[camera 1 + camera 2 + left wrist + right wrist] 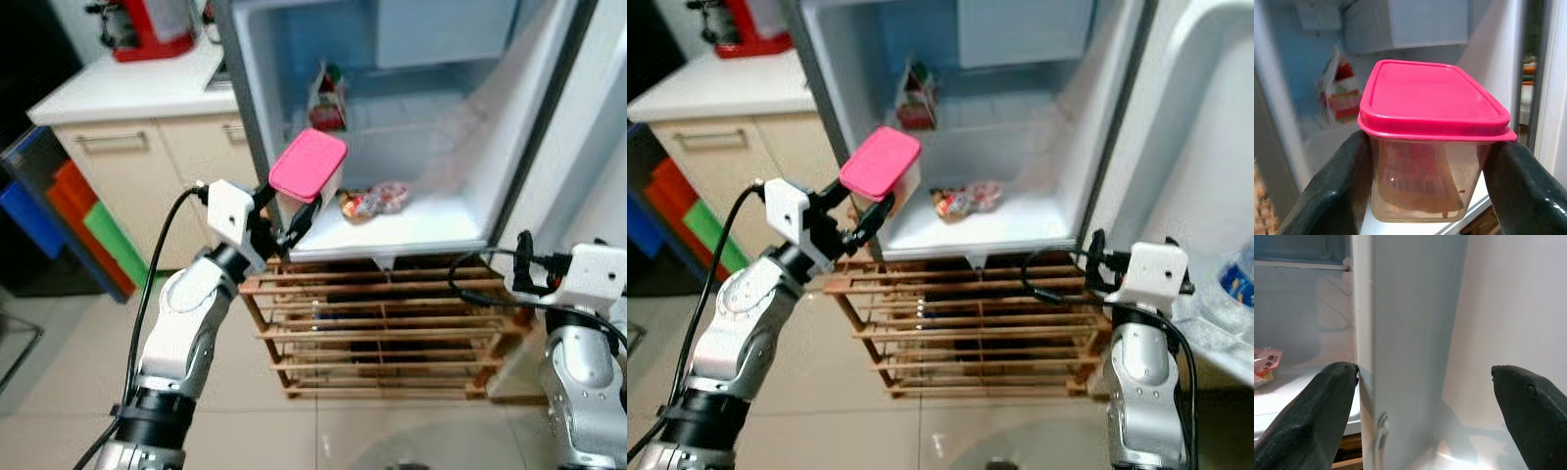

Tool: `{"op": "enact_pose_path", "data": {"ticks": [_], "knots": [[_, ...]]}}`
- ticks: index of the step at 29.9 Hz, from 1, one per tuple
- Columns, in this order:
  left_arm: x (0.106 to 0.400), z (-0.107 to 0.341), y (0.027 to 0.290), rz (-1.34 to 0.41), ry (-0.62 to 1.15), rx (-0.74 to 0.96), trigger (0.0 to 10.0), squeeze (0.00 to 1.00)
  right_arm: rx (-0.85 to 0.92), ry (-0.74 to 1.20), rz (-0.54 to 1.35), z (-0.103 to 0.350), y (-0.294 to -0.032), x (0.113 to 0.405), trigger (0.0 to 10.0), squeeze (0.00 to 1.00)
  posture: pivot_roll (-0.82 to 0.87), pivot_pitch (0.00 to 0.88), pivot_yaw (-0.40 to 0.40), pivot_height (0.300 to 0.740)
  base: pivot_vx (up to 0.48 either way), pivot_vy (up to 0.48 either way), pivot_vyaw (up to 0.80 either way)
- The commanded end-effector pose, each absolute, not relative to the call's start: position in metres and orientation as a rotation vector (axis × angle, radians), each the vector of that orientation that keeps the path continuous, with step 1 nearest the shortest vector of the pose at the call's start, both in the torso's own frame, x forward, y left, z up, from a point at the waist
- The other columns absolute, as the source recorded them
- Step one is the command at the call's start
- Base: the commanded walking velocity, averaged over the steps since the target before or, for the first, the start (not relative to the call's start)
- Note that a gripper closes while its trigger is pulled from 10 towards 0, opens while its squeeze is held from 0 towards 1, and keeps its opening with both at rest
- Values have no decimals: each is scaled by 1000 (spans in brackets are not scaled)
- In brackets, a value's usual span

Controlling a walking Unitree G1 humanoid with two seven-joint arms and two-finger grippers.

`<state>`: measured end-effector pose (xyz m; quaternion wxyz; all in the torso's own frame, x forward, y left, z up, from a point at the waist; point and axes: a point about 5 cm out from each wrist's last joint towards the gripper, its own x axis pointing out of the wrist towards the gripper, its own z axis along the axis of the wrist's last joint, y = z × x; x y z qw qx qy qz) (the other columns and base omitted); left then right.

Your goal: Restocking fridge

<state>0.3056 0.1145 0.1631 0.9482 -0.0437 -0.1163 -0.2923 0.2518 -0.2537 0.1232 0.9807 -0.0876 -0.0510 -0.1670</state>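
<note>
My left gripper [291, 211] is shut on a clear tub with a pink lid [308, 166], its black fingers [1334, 188] pressed on both sides. The tub [1432, 142] hangs at the front left edge of the open fridge's lowest shelf [411, 227]. On that shelf lies a red-patterned snack bag [374, 202], and a small red-and-white carton [327, 98] stands on the shelf above. My right gripper [1425, 401] is open, low at the right, facing the fridge's right edge [1400, 333] with nothing between its fingertips.
A wooden slatted rack [382, 328] stands under the fridge. The open fridge door [1205, 147] is on the right, with a bottle [1239, 284] in its shelf. A white counter [127, 88] with a red appliance [147, 29] and coloured bins [69, 215] lie left.
</note>
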Motion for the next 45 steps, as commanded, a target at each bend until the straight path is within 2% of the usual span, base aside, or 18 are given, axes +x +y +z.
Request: {"op": "enact_pose_path", "data": {"ticks": [1,7,17,21,23,28,33,38,42,45], "knots": [[314,159,123,-512,-178,-173,0,0,-170,-111,-336,123,-252,254,10000,0,-144,0,117,740,0,0,0],[323,154,110,-481,-149,-175,0,0,-172,-97,-319,119,-244,256,10000,0,-146,0,120,740,0,0,-669],[348,143,104,-323,-57,-185,0,0,-140,-162,-212,132,-226,258,10000,0,-171,0,118,740,0,0,0],[355,144,100,-327,-53,-183,0,0,-120,-195,-103,143,-210,257,10000,0,-177,0,112,740,0,0,0],[362,143,88,-361,-30,-156,0,0,-105,-184,-8,148,-199,255,10000,0,-186,0,111,740,0,0,0],[369,145,70,-415,-13,-102,0,0,-94,-177,41,154,-196,252,10000,0,-199,0,113,740,0,0,0],[375,147,61,-417,0,-100,0,0,-76,-162,102,158,-189,244,10000,0,-224,0,121,740,0,0,0],[380,143,57,-306,66,-172,0,0,-70,-124,162,160,-181,229,10000,0,-258,0,119,740,0,0,0],[382,143,51,-289,78,-171,0,0,-57,-93,182,160,-177,221,10000,0,-277,0,114,740,0,0,0],[381,142,48,-288,80,-166,0,0,-59,-67,193,159,-175,212,10000,0,-302,31,109,740,0,0,0]]}}
